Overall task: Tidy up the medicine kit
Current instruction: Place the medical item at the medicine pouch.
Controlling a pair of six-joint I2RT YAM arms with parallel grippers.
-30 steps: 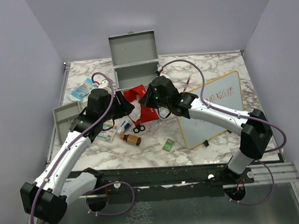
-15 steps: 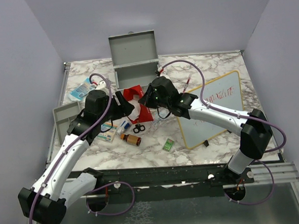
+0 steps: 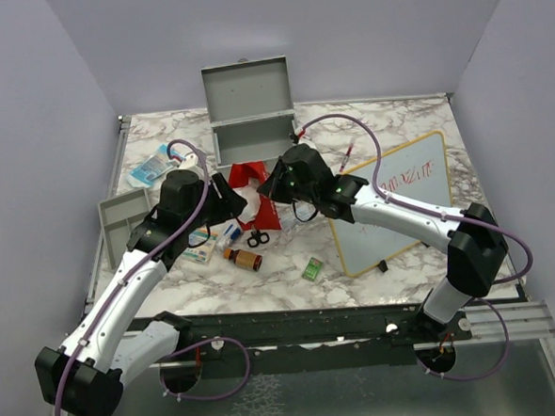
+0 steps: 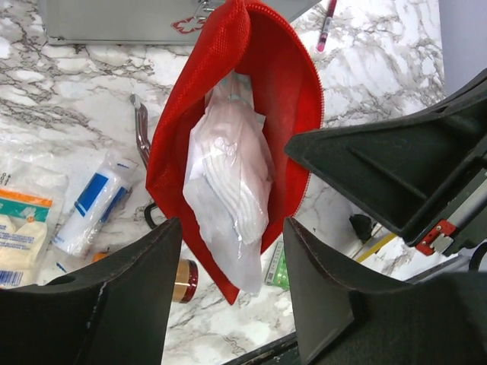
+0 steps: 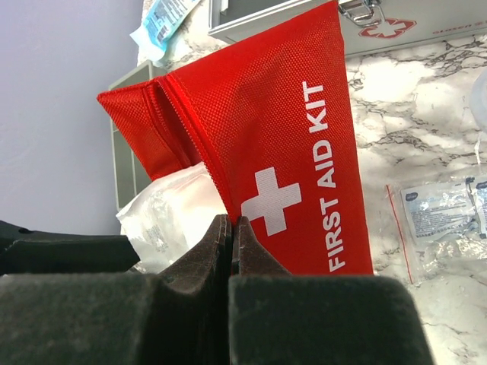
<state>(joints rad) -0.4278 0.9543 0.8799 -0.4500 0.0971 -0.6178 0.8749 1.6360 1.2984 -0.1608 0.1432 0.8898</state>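
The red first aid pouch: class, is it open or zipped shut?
Open. In the left wrist view the red first aid pouch gapes, a white plastic-wrapped packet sticking out; the right claw pinches its edge.

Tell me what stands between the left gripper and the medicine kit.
The red first aid pouch, pinched up by the right gripper and holding a white packet, hangs directly between the open left gripper and the medicine kit behind it.

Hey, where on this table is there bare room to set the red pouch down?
Bare: the far right corner between the box and the whiteboard, and the near strip in front of the bottle and green packet. Crowded: from the tray across to the scissors.
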